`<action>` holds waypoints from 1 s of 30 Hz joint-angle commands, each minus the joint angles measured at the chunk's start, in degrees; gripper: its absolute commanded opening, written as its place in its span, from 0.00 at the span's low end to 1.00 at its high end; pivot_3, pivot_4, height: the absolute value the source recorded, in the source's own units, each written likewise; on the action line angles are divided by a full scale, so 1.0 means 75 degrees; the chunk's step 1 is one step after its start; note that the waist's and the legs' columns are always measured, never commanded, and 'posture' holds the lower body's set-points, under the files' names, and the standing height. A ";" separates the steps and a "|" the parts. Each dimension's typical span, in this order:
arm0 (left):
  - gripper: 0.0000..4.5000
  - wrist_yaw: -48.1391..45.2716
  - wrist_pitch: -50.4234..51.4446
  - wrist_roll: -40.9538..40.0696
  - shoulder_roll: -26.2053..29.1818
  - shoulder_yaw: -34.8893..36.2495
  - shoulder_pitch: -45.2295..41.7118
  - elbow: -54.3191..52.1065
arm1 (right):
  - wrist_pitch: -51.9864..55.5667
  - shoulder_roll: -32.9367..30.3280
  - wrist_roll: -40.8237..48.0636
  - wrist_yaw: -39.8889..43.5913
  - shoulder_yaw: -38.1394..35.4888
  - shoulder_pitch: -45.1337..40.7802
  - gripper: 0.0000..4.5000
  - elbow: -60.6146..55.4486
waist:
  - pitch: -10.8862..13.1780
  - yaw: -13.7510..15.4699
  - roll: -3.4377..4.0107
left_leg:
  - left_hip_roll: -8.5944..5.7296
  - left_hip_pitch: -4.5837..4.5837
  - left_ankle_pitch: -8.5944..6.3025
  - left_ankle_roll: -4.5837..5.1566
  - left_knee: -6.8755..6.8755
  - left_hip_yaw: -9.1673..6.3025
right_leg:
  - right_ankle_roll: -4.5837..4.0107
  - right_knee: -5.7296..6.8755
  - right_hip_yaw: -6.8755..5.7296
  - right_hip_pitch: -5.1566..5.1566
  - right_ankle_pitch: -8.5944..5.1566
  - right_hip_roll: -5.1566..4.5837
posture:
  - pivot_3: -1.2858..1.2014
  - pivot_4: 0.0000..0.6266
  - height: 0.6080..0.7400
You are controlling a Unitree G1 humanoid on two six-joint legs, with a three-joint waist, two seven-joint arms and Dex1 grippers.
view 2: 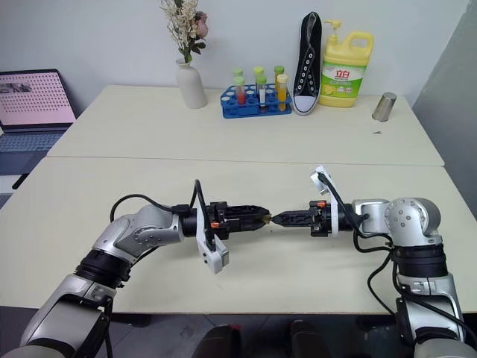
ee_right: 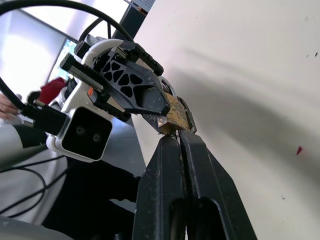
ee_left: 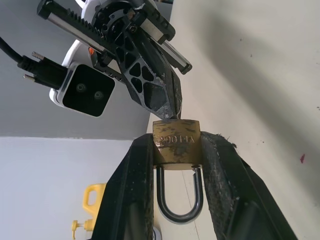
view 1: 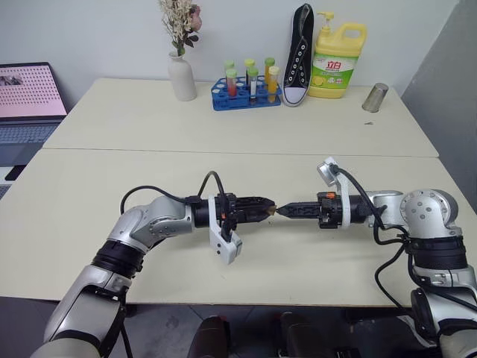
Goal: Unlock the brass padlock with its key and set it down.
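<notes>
So here both arms meet in mid-air above the front table point(view 1: 89, 224), tips pointing at each other, and the brass padlock point(ee_left: 176, 145) sits right at that meeting point. I'll place everything off the padlock.

The left gripper point(ee_left: 176, 165) is grasping the padlock by its body, one finger point(ee_left: 132, 195) on each narrow side. The silvery shackle point(ee_left: 179, 197) points back toward that gripper's wrist and the keyhole end faces outward, toward the other arm. That makes sense to me: squeezing the body keeps it from spinning, and it leaves the keyhole end free for the other side to work.

The right gripper point(ee_right: 178, 139) is clenched tight, fingers pressed together, with its tips touching the padlock's outward face. Presumably the key is pinched in there and already in the keyhole, but I can't actually make out a key, it's too small and buried between the fingertips.

The shackle looks popped out of the body, so I'd say it's unlocked now. My guess is we're past the insert/turn step, with the set-down still to come.

Far behind the padlock, on the back table, are a vase point(view 1: 181, 76), a test tube rack point(view 1: 244, 95), a shoe point(view 1: 298, 54) and a detergent bottle point(view 1: 338, 60), none involved.
</notes>
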 commanded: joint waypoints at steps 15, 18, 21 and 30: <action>0.22 -0.0071 0.0194 -0.0454 0.0070 -0.0100 0.0117 -0.0305 | -0.3721 -0.0586 -0.2086 0.1250 0.0820 0.1101 0.63 -0.1741 | 0.0000 -0.0032 0.0000 | 0.0005 0.0005 0.0000 -0.0001 -0.0001 0.0002 | 0.0000 0.0003 -0.0003 0.0000 0.0000 0.0005 | 0.52 0.24 1.00; 0.22 -0.0075 0.0219 -0.0464 0.0052 -0.0115 0.0103 -0.0309 | -0.3717 -0.0347 -0.2149 0.1157 0.0952 0.1157 0.63 -0.1796 | 0.0000 -0.0008 0.0000 | 0.0001 0.0003 0.0000 -0.0001 0.0000 0.0002 | 0.0000 0.0002 -0.0003 0.0000 0.0000 0.0004 | 0.52 0.24 1.00; 0.22 -0.0076 0.0230 -0.0472 0.0045 -0.0119 0.0090 -0.0305 | -0.3723 -0.0201 -0.2204 0.1101 0.1042 0.1118 0.63 -0.1757 | 0.0000 -0.0002 0.0000 | -0.0002 0.0003 0.0000 -0.0001 0.0002 0.0003 | 0.0000 0.0001 0.0000 0.0000 0.0000 0.0002 | 0.52 0.24 1.00; 0.22 -0.0110 0.0234 -0.0493 0.0063 -0.0135 0.0062 -0.0312 | -0.3732 0.0068 -0.2388 0.1139 0.1165 0.1052 0.63 -0.1541 | 0.0000 -0.0002 0.0000 | 0.0001 0.0004 0.0000 -0.0001 0.0001 0.0002 | 0.0000 0.0002 -0.0003 0.0000 0.0000 0.0003 | 0.52 0.24 1.00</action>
